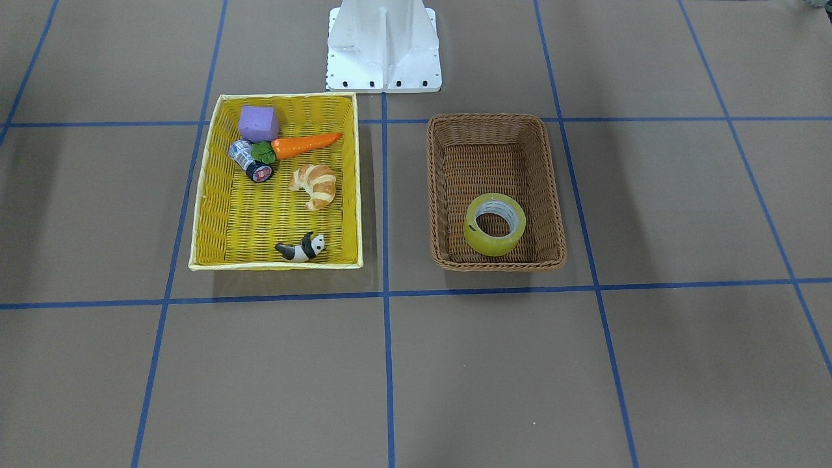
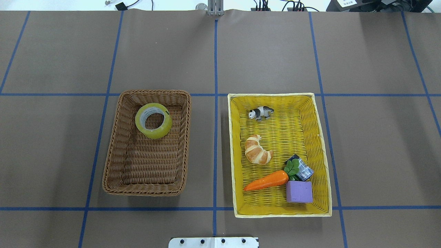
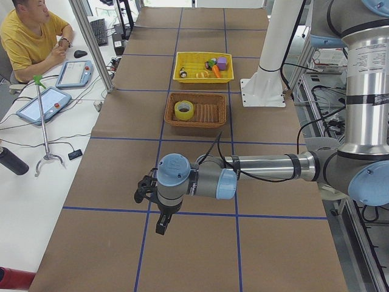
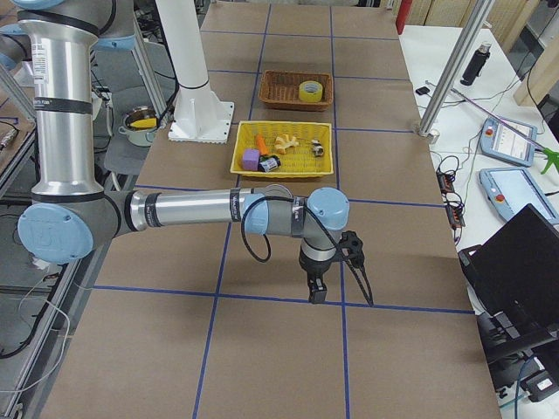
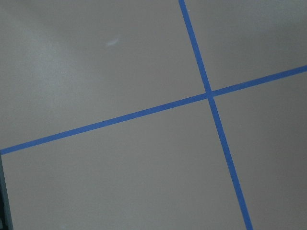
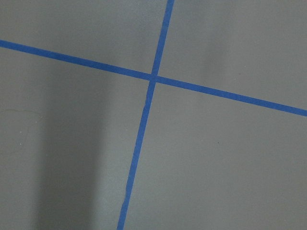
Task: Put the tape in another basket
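The tabletop (image 2: 51,155), brown and crossed by blue lines (image 2: 215,62), carried two baskets side by side, both well apart from either gripper.

The left gripper (image 3: 160,229) hung pointing down above bare tabletop close to a crossing of the lines. It showed only in the side view, so I cannot tell whether it was clenched or released. The right gripper (image 4: 318,294) hung the same way at the opposite end of the tabletop, and its state cannot be told either. Each wrist view took in only tabletop and a line crossing.

The yellow basket (image 2: 279,94), the larger one, lay nearer the right gripper, well ahead of it along the tabletop. The brown basket (image 2: 113,144) sat beyond that from the right gripper, and was the nearer of the two to the left gripper.

The tape (image 2: 156,133) lay alone in the brown basket, at the end away from the robot's base, far from both grippers and touched by neither.

The yellow basket held a carrot (image 2: 267,180), a purple block (image 2: 299,191) just beside its leafy end, a croissant (image 2: 256,150) near the middle, a can (image 2: 302,169) on its side against the carrot's leaves, and a panda (image 2: 260,112) at the far end.
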Controlling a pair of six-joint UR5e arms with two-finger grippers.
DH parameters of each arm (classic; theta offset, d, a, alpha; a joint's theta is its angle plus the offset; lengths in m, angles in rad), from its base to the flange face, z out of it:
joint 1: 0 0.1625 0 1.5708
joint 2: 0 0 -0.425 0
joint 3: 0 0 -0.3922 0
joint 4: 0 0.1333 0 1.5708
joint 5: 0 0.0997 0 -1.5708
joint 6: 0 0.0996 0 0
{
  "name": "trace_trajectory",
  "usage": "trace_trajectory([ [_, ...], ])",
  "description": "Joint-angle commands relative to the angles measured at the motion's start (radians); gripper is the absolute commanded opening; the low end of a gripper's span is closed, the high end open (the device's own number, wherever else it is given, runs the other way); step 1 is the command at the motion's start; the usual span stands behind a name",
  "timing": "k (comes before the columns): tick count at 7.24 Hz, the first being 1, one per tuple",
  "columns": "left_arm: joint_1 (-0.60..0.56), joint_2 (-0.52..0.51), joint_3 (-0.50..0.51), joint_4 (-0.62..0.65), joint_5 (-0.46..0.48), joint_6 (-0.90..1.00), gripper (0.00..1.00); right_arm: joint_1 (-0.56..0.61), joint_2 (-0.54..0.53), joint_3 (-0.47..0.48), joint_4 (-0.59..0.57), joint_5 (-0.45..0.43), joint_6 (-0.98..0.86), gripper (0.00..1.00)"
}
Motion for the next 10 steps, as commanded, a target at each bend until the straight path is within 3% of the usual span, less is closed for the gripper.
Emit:
trace_trajectory([
  [1, 0.000, 0.001, 0.000, 0.000, 0.000, 0.000, 0.99, 0.000, 0.003, 0.015, 0.002, -0.002, -0.006, 1.00],
  [3, 0.000, 0.001, 0.011, 0.002, 0.002, -0.006, 0.99, 0.000, 0.003, 0.007, 0.052, 0.002, 0.002, 1.00],
  [10, 0.002, 0.003, 0.042, 0.005, 0.008, -0.008, 0.99, 0.000, 0.003, 0.011, 0.054, 0.002, 0.016, 1.00],
])
